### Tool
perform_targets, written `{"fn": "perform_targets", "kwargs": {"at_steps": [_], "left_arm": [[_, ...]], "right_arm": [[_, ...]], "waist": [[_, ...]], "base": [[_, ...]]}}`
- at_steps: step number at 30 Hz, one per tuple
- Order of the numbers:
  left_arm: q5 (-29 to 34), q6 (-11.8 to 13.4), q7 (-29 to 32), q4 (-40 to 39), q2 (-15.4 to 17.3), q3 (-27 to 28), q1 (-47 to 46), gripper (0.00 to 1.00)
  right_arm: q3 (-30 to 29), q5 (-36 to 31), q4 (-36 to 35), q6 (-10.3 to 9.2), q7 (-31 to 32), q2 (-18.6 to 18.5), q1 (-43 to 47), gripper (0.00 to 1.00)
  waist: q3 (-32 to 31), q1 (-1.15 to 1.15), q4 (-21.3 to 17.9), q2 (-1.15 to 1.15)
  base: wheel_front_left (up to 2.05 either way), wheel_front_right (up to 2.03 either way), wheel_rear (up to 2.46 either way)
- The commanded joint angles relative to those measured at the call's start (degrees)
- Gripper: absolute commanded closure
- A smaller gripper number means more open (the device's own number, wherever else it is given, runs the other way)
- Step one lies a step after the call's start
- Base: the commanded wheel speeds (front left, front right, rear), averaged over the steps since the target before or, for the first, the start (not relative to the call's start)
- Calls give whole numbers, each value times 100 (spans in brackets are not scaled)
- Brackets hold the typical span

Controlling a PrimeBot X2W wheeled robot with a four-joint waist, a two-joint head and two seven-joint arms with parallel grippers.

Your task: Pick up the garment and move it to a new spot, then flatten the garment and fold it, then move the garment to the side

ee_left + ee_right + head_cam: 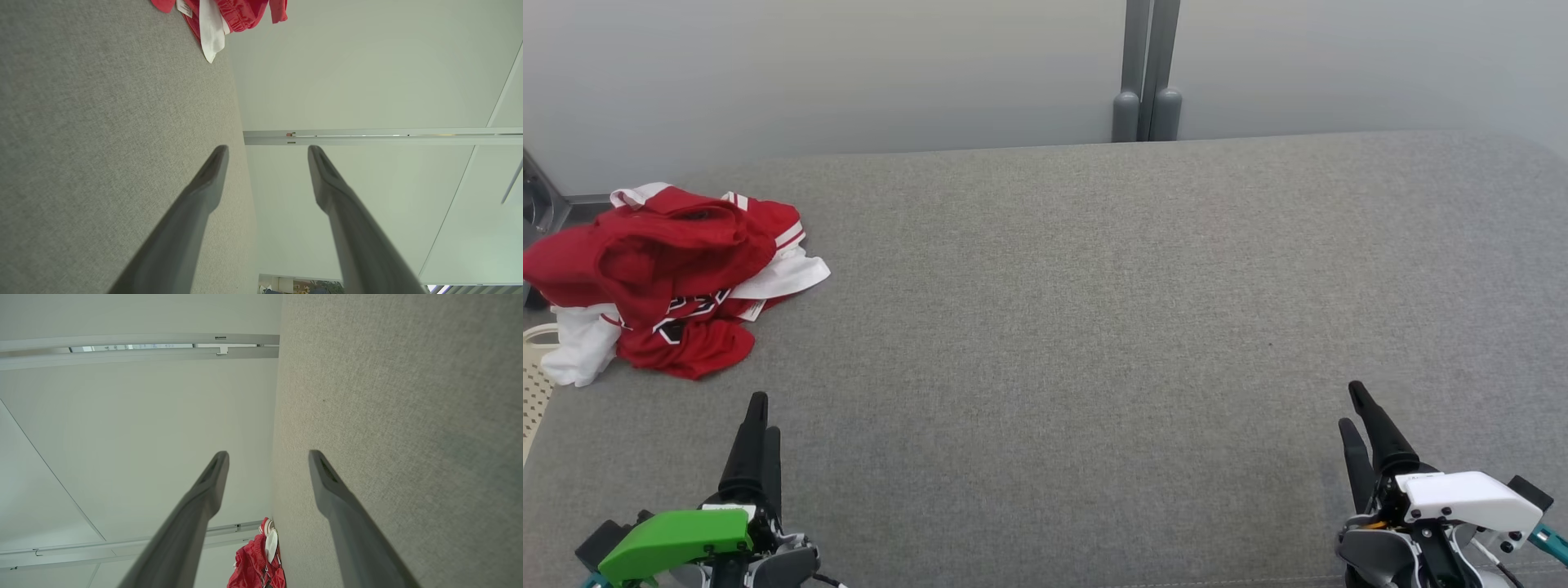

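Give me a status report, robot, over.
Left gripper open, empty. Right gripper open, empty. Crumpled red and white garment far left on grey fabric surface, untouched. Nothing blocks it.

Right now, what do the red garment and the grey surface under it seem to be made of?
Garment: thin soft cloth, perhaps a sports knit, matte red with white trim; it lies in loose crumpled folds. Grey surface: seemingly woven upholstery fabric, matte; a fine speckled weave shows.
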Motion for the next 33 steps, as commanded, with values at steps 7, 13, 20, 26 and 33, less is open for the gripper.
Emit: {"fn": "perform_targets", "kwargs": {"at_steps": [7,13,20,26,33], "left_arm": [[587,58,-234,-62,81,-133,-28,0],[1156,156,-382,-73,88,-179,-11,0],[1907,262,-565,-49,95,-307,11,0],[2454,379,-692,13,148,-433,-9,0],[3044,571,-812,47,220,-580,-54,0]], "right_arm": [[148,-512,91,2,-243,-40,-255,0],[180,-1067,180,2,-392,-44,-300,0],[266,-1953,367,2,-573,-52,-394,0],[312,-2665,464,2,-701,-57,-470,0],[319,-3401,546,3,-820,-63,-515,0]], "waist": [[-40,0,-7,0],[-70,0,-6,0],[-112,0,0,0],[-141,0,-3,0],[-166,0,-6,0]], "base": [[0,0,0],[0,0,0],[0,0,0],[0,0,0],[0,0,0]]}}
